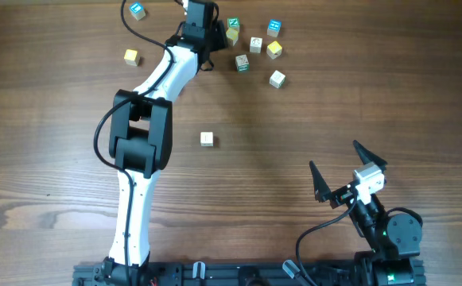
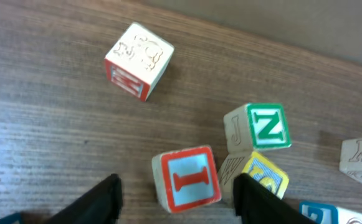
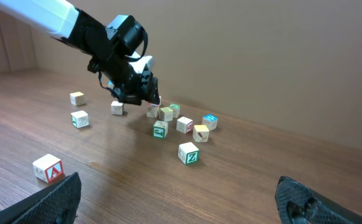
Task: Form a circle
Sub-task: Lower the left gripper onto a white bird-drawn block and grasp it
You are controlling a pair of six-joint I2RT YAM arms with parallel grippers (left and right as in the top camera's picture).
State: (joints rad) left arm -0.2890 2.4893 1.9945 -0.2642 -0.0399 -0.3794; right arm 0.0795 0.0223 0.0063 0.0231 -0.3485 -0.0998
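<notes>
Straddling pale wooden red-'I' cube (image 2: 187, 179), left fingers (image 2: 103, 199) half-open, prob. not touching; move vertically only. Right fingers (image 1: 320, 186) wide.

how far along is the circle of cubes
Done: cubes bunched at the far side, but no ring shows. In hand: left pincer stands open around the red-I cube, beside the green-Z cube. Left: closing the ring; the red-A cube sits apart, right pincer open and away.

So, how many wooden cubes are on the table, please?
12. One red I cube between the left gripper's jaws, a cluster of seven beside it, three loose cubes past the arm, a red A cube alone mid-table. More may be hidden.
</notes>
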